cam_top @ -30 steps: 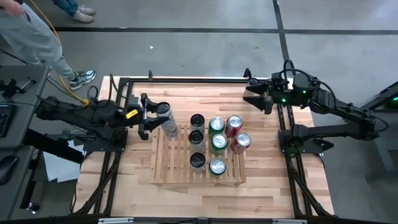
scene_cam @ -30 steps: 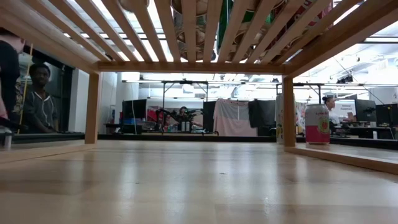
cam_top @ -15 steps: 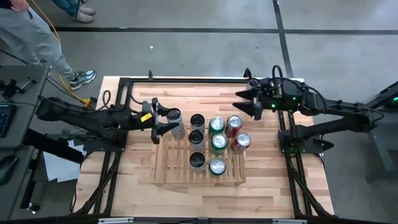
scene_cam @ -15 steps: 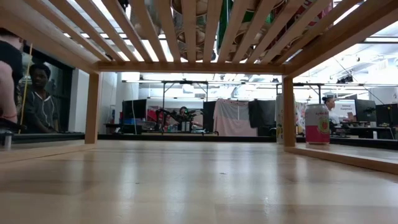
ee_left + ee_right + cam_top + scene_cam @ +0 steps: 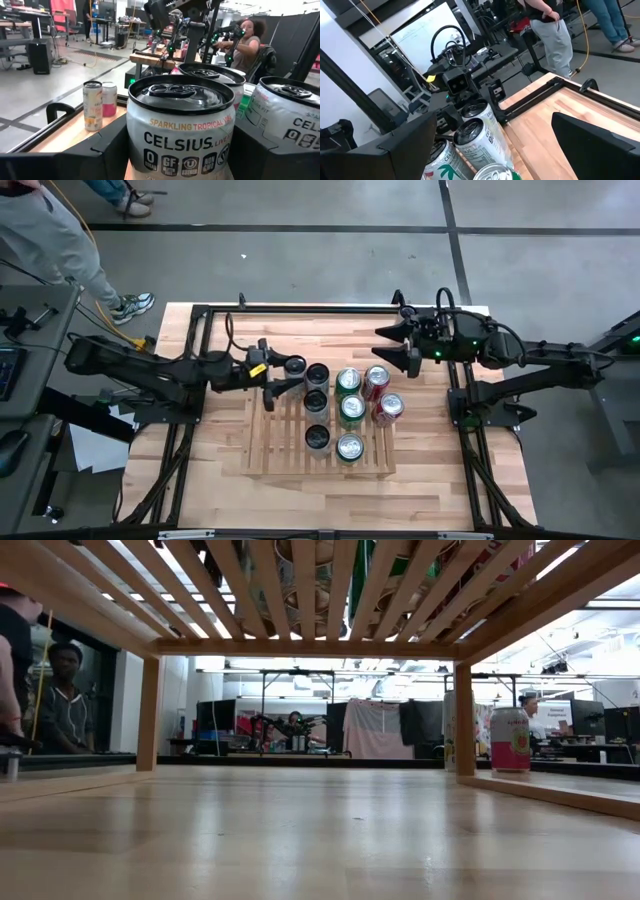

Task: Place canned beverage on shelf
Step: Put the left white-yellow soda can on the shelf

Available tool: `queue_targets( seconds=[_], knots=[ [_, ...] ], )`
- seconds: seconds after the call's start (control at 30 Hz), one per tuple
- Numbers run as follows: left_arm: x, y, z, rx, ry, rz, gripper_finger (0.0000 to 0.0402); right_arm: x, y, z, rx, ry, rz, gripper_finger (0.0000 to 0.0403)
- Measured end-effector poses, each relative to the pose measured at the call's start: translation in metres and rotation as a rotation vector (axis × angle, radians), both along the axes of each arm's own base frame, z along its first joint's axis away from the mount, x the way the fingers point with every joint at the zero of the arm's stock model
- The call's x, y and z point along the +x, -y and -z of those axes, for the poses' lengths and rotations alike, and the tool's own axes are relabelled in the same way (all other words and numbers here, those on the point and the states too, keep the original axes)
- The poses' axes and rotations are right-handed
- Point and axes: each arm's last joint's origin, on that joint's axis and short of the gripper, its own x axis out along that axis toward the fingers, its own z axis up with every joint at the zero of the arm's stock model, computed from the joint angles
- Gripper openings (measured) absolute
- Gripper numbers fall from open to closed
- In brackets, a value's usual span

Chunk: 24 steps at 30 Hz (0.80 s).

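— What has your left tool [image 5: 283, 376] got?

— My left tool is closed around a white can [image 5: 180, 127], one finger on each side of it, with the can upright. In the high view that can [image 5: 294, 367] sits at the shelf's [image 5: 280, 450] far left corner, over the slats.

— What crowds it?

— A dark-topped can [image 5: 317, 374] stands just beside mine on the right, touching or nearly so; I cannot tell which. Two more dark-topped cans [image 5: 317, 438] run in a line behind it toward the near edge. Past that column stand three green cans [image 5: 349, 412] and two red cans [image 5: 381, 394], packed close. In my left wrist view another white can [image 5: 287, 120] shows just beside the one I hold.

— And your other tool?

— My right tool [image 5: 400, 347] hovers with its fingers spread wide and nothing between them, above the counter [image 5: 215, 460] just off the shelf's far right corner, close to the red cans.

— Where is there room?

— The left part of the shelf, nearer than my can, is bare slats down to the near edge. The counter shows bare wood on both sides of the shelf and along its near edge. A black frame rail [image 5: 300, 307] runs along the far edge of the counter.

— Anything else around?

— A person's legs [image 5: 60, 250] stand on the floor off the far left corner. From the low view, a pink can [image 5: 510, 740] stands on the counter beside a shelf leg [image 5: 464, 720].
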Motion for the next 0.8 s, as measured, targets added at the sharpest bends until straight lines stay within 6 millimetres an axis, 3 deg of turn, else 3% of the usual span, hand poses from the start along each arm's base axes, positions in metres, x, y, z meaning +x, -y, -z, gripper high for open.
queue_targets(
  seconds=[0.43, 0.8],
  knots=[
    [-0.0049, 0.0020, -0.0026, 0.034, -0.010, 0.055, 0.0285, 0.0000, 0.0000, -0.0003, -0.010, 0.002, -0.001, 0.0381],
    [-0.0058, 0.0017, -0.0018, -0.016, -0.019, 0.053, 0.0285, 0.0000, -0.0002, -0.0005, -0.009, 0.004, -0.008, 0.0381]
  ],
)
